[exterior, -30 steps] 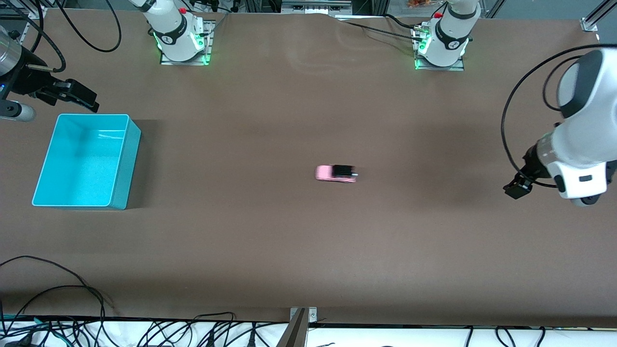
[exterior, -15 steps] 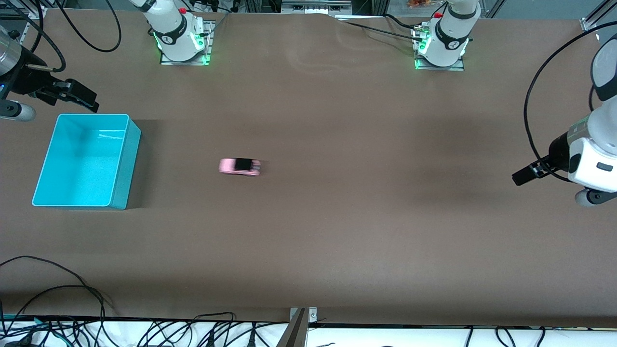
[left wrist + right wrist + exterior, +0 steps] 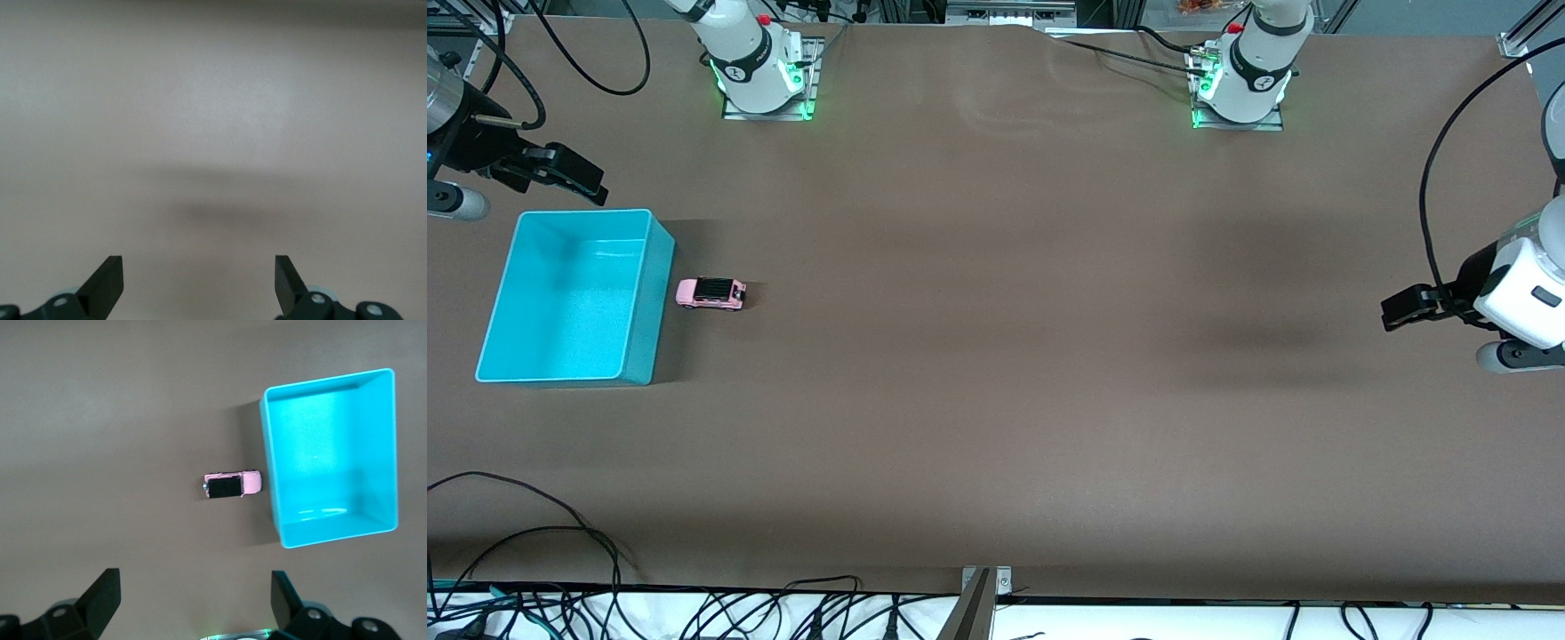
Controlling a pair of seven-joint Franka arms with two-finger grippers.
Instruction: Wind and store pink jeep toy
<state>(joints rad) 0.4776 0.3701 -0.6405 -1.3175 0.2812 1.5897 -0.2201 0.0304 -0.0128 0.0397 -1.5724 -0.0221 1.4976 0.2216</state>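
Observation:
The pink jeep toy, pale pink with a black roof, stands on its wheels on the brown table. Its nose is up against the outer wall of the turquoise bin, which has nothing in it. My right gripper hangs open and holds nothing, above the table beside the bin's edge farthest from the front camera. My left gripper is open too, over bare table at the left arm's end and well away from the jeep.
The bases of two other arms stand along the table's edge farthest from the front camera. Cables lie along the nearest edge. A wide stretch of brown tabletop lies between the jeep and the left gripper.
The jeep has rolled from the table's middle to the bin at the right arm's end and stopped against it. The bin has shifted slightly away. The left arm has drawn back outward.

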